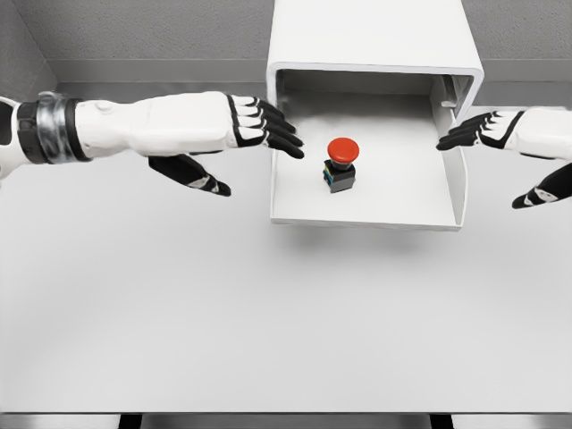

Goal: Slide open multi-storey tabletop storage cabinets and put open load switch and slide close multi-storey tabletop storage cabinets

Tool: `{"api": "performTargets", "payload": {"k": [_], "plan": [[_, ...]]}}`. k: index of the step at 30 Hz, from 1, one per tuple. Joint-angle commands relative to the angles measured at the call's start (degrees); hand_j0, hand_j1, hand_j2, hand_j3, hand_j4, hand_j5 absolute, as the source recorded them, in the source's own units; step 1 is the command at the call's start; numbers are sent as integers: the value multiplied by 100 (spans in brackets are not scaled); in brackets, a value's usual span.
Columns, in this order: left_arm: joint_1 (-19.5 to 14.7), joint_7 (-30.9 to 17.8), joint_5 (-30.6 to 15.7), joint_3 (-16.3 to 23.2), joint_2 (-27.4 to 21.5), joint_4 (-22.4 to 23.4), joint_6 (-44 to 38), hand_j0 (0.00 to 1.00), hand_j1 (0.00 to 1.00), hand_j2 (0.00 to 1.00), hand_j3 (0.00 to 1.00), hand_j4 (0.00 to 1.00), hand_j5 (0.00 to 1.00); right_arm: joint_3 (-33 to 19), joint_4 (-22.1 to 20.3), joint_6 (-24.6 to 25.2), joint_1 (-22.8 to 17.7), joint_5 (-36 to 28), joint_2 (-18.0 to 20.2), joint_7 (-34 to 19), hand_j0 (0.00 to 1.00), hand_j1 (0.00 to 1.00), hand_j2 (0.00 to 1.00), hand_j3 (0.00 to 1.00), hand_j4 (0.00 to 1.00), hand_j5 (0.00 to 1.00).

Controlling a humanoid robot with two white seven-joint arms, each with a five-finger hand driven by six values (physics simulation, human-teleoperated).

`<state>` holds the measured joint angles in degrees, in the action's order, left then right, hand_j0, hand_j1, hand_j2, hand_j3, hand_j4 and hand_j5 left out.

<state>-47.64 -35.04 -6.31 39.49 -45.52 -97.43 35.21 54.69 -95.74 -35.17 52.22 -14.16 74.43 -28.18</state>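
The drawer (366,210) of the cabinet (371,36) stands pulled out over the tabletop (268,322), and the load switch (340,164) sits upright inside it, near the middle of the drawer floor. So by my reckoning the opening and the placing are done, and closing is the step in hand.

My left hand (259,125) hovers at the drawer's left wall, fingers stretched out flat and holding nothing, the tips just over the rim. My right hand (483,132) is just outside the drawer's right wall, fingers likewise extended and empty. Neither touches the switch.

Next, I judge, I should bring a hand round to the drawer's front edge and push it straight back into the cabinet, evenly so it does not skew or topple the switch.

The switch is small: a round red mushroom cap on a dark, boxy base with a hint of green and blue at its lower part.
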Motion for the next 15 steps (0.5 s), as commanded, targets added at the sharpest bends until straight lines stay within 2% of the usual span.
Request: {"api": "performTargets", "payload": {"k": [1,2,6,7,9,15], "plan": [[70,4,-942,6,-1169,-206,-21,100,100,100,100,100,100,-2,-15,17,-1,-26,-104,49,100,100,100,100,100,100],[211,4,-1065,6,-1284,-180,-21,100,100,100,100,100,100,-2,-24,17,-10,-25,-113,32,100,100,100,100,100,100],[475,4,-1021,6,-1293,-162,-21,100,100,100,100,100,100,-2,-42,17,-204,-17,-122,-12,100,100,100,100,100,100],[475,4,-995,6,-1293,-162,-21,100,100,100,100,100,100,-2,-42,17,-212,-17,-122,-3,100,100,100,100,100,100],[484,4,-977,6,-1293,-154,-21,100,100,100,100,100,100,-2,-50,17,-309,-17,-359,-12,100,100,100,100,100,100],[616,4,-916,6,-1284,-101,-21,100,100,100,100,100,100,-2,-68,17,-362,-17,-350,23,100,100,100,100,100,100]]}}
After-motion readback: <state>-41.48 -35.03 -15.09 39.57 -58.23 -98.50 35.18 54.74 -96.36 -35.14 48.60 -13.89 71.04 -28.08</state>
